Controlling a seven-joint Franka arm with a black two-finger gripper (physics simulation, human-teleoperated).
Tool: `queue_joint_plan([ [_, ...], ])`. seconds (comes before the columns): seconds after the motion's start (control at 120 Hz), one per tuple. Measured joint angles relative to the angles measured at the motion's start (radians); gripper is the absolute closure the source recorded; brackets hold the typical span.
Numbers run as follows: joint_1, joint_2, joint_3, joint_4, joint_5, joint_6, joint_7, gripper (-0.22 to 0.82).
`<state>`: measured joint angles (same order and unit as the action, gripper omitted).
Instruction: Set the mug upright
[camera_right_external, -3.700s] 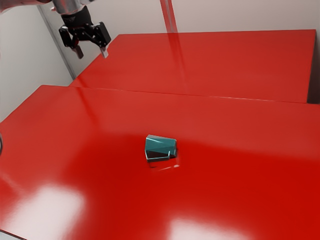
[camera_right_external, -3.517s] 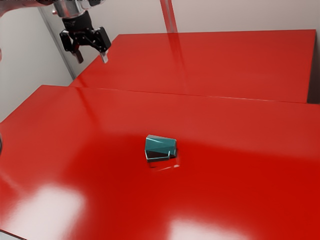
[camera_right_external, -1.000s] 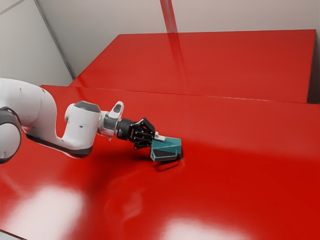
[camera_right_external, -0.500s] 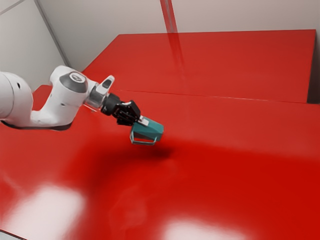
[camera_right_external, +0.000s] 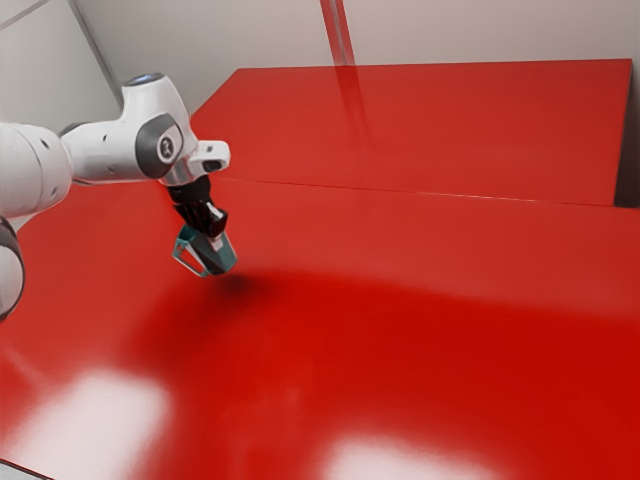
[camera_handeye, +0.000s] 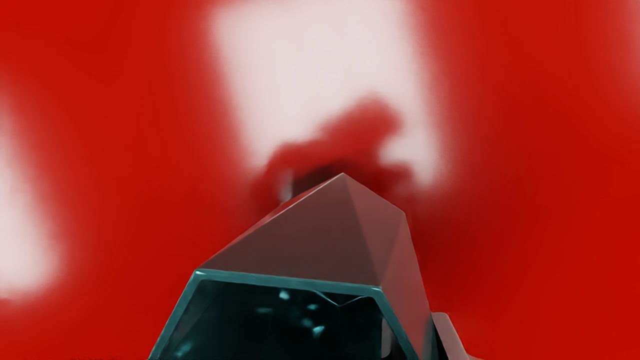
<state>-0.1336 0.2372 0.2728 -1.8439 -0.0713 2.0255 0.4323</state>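
In the exterior view my gripper points down, shut on the teal mug and holding it over the red table, with a dark shadow below. The mug leans, its base low toward the exterior view's right and its handle toward the left. The wrist view has the gripper at the mug's wall, one finger outside it and what looks like the other inside the mouth. In that view the faceted mug has its open mouth facing my hand.
The red table spreads around and beneath the mug. Beyond its back edge stands another red surface, in front of a pale wall.
Since half a second ago, my hand has moved toward the exterior view's left and turned to point more steeply down. The mug has moved with it and swung from lying nearly sideways to a steeper tilt.
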Motion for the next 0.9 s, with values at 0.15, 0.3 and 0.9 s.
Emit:
queue_joint_plan([
  [0.15,0.000,0.064,0.001,0.029,0.093,-0.004,-0.047,0.77],
  [0.3,0.000,0.117,0.001,0.094,0.134,-0.040,-0.085,0.77],
  [0.9,0.000,0.127,0.002,0.164,0.155,-0.129,-0.182,0.22],
])
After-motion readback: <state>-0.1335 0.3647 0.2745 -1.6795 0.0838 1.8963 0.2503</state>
